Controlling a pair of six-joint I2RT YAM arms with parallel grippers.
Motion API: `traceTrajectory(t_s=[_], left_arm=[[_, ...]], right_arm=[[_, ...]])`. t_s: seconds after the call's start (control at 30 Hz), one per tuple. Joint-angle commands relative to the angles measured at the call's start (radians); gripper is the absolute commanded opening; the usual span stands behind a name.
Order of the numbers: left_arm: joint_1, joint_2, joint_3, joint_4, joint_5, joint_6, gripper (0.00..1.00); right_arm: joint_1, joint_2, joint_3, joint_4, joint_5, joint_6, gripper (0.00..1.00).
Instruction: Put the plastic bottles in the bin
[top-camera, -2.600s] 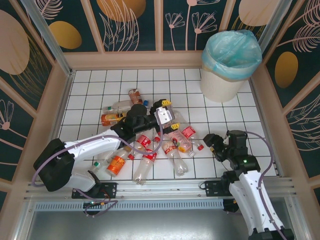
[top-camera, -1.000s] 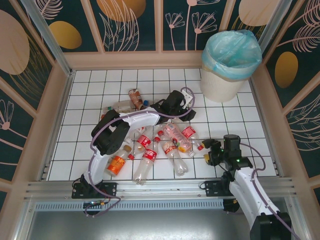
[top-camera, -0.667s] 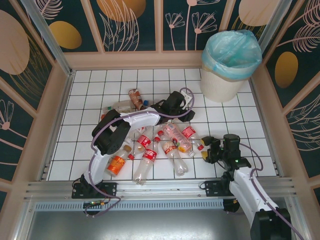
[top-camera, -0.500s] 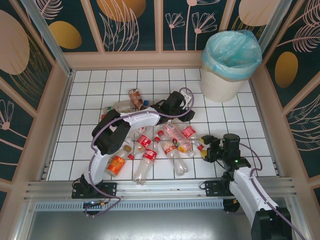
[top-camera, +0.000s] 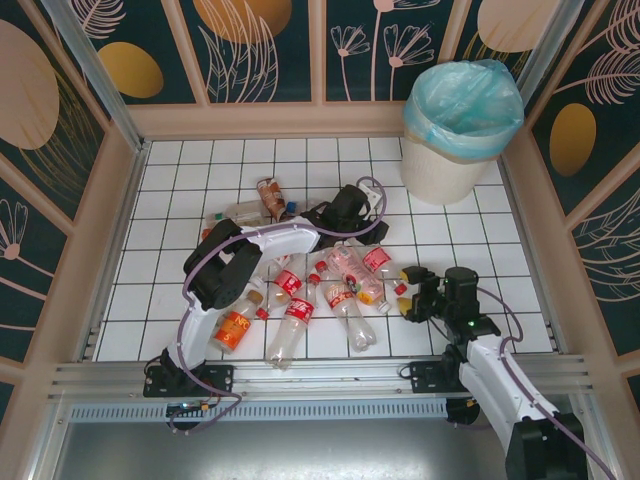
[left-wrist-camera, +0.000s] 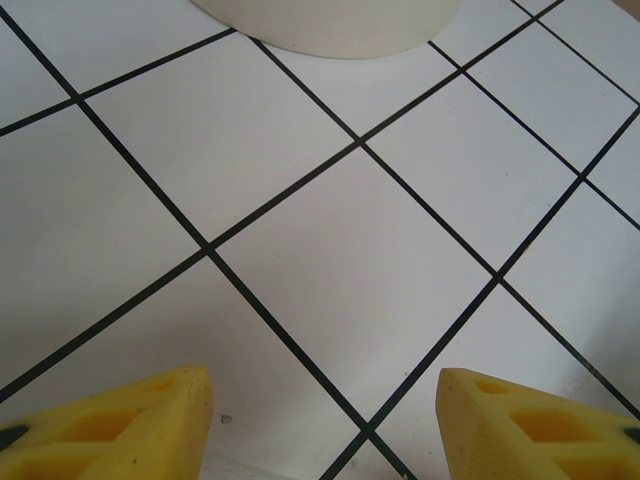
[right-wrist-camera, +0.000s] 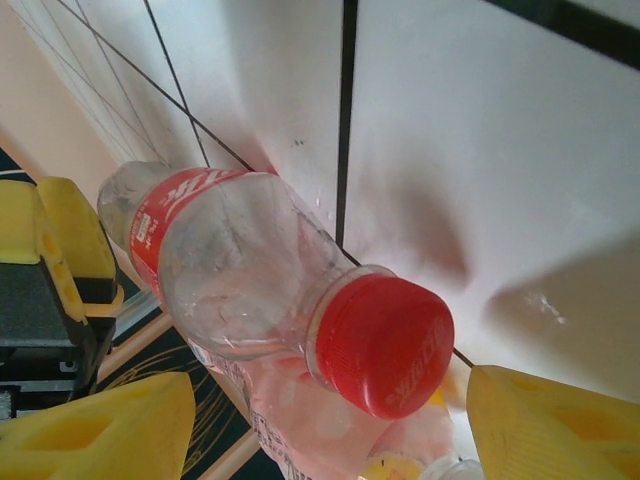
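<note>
1. Plastic bottles (top-camera: 345, 300) lie on their sides in a loose heap on the white tiled surface (top-camera: 180, 170), near the middle. Most have red caps and red or orange labels.
2. Just right of the heap, the right pincer (top-camera: 407, 292) sits low over the tiles with its yellow fingertips spread. In the right wrist view a clear red-capped bottle (right-wrist-camera: 380, 345) with a red label lies between them, cap toward the camera, and neither fingertip is seen touching it.
3. Beyond the heap, the left arm (top-camera: 270, 240) stretches over the bottles. The left pincer (left-wrist-camera: 325, 425) is partly open above bare tiles, pinching nothing.
4. Farthest off, the bin (top-camera: 440, 170) stands upright in the far right corner, lined with a light blue bag (top-camera: 465, 100), well apart from the heap.
</note>
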Motion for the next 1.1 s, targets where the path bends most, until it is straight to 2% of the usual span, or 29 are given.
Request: traceTrajectory(t_s=[0.0, 0.43, 1.07], left_arm=[[0.002, 0.013, -0.031, 0.001, -0.007, -0.033, 0.61], [0.003, 0.0, -0.082, 0.043, 0.008, -0.065, 0.61], [0.003, -0.019, -0.139, 0.095, 0.027, -0.091, 0.61]], right_arm=[[0.025, -0.01, -0.008, 0.008, 0.047, 0.034, 0.73], [0.039, 0.067, -0.042, 0.132, 0.166, 0.031, 0.66], [0.04, 0.202, -0.011, 0.249, 0.322, -0.019, 0.64]])
